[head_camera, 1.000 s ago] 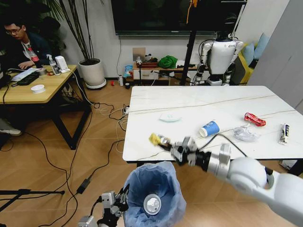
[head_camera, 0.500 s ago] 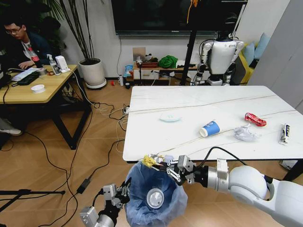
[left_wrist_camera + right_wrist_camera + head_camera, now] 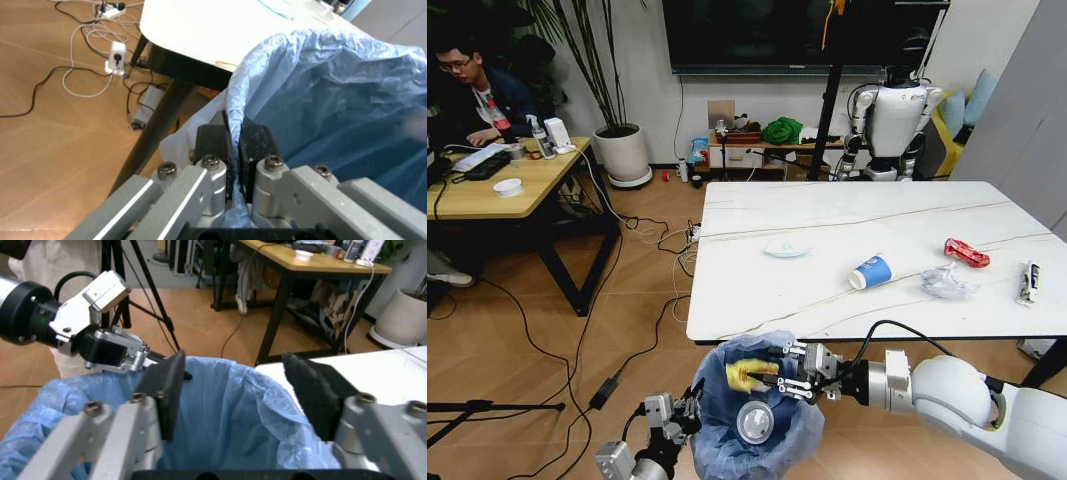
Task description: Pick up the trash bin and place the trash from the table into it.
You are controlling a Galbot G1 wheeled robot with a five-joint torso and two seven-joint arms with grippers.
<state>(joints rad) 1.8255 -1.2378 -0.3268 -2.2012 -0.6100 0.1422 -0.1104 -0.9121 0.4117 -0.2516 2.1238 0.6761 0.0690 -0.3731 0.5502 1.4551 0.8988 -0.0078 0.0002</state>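
Light-blue plastic lines the trash bin [image 3: 757,415], which hangs just off the near edge of the bench [image 3: 747,270]. My left end effector [image 3: 233,150] has its two black fingers pressed together on the bag's rim; the left wrist view shows this pinch close up, while the head view shows only that the left end effector [image 3: 682,410] sits at the bin's left side. My right end effector [image 3: 772,375] reaches over the bin's mouth. In the head view a yellow snack packet [image 3: 747,373] lies at its fingertips inside the rim, above a white round lid [image 3: 754,424] at the bottom of the bag. The right wrist view shows what the head view cannot: my right fingers [image 3: 167,385] stand wide apart with nothing between them. On the bench remain a blue-and-white paper cup [image 3: 869,272], another white lid [image 3: 785,247], clear plastic film [image 3: 944,283], a red wrapper [image 3: 966,252] and a black-and-white sachet [image 3: 1027,282].
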